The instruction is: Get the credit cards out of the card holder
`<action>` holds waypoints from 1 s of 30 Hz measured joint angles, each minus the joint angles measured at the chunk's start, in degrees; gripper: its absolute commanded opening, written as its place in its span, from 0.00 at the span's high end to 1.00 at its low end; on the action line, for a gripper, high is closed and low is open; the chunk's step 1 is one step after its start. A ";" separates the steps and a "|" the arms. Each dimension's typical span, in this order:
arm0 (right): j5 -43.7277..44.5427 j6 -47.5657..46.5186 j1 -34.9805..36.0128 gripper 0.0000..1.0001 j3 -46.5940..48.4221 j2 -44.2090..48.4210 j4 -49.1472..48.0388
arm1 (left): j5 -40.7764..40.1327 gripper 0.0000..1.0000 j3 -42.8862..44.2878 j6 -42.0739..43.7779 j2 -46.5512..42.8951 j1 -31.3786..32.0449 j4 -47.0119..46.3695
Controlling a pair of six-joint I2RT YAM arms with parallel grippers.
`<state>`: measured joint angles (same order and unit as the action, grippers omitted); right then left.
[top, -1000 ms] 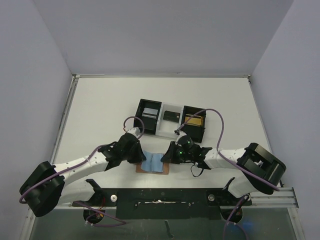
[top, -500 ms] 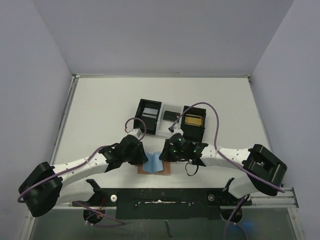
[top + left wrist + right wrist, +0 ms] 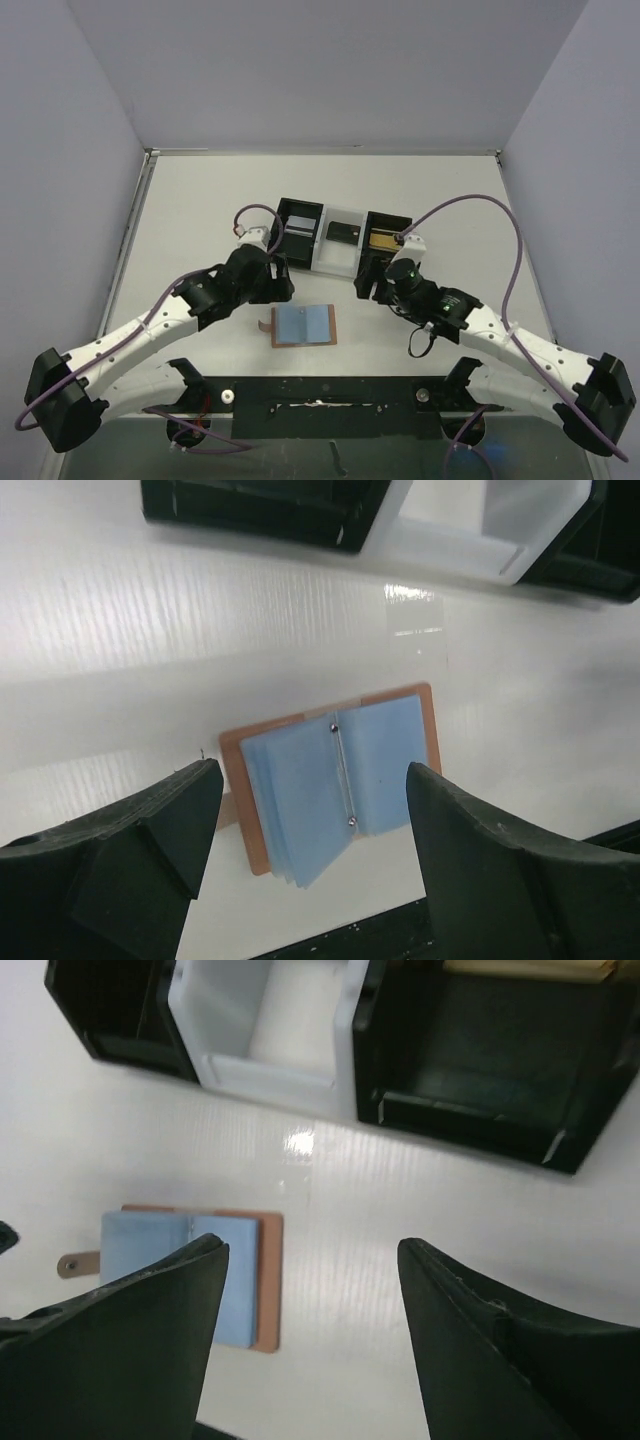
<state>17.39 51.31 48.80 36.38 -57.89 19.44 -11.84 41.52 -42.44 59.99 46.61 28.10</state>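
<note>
On the white table (image 3: pixel 200 220), between the two arms, the card holder (image 3: pixel 303 325) lies open and flat, blue pockets (image 3: pixel 320 775) facing up and its little side tab (image 3: pixel 265 327) pointing to the left. Behind it stands the tray (image 3: pixel 315 262). The silver-grey card (image 3: pixel 298 223) lies in the tray's left compartment, the black card (image 3: pixel 343 232) in the white middle one, and the gold card (image 3: pixel 386 241) in the right one. I see no card in the pockets, so I judge that the task is nearly or fully done.

The left gripper (image 3: pixel 280 285) hangs above the table just beyond the card holder's left part. In its wrist view the fingers stand wide apart with nothing between them. The right gripper (image 3: pixel 372 284) is near the front wall of the tray. Its fingers are spread wide too, and it carries nothing.

The cards are probably very light, stiff and smooth. A card that lies flat gives little to grasp, so it is better to pinch it at a short edge which stands free. The card holder seems soft and light, with thin, floppy blue leaves, and it would likely slide on the glossy table. If a card remained inside, one gripper should press the leather cover down while the other pulls the card.
</note>
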 measured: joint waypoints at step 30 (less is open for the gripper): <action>4.13 -40.44 -30.75 0.02 20.04 12.02 1.18 | -10.95 0.23 23.78 15.41 -9.09 -36.28 14.01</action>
<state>21.52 10.87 18.04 56.42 -45.87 20.62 -22.79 65.30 -27.03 50.89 10.33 42.11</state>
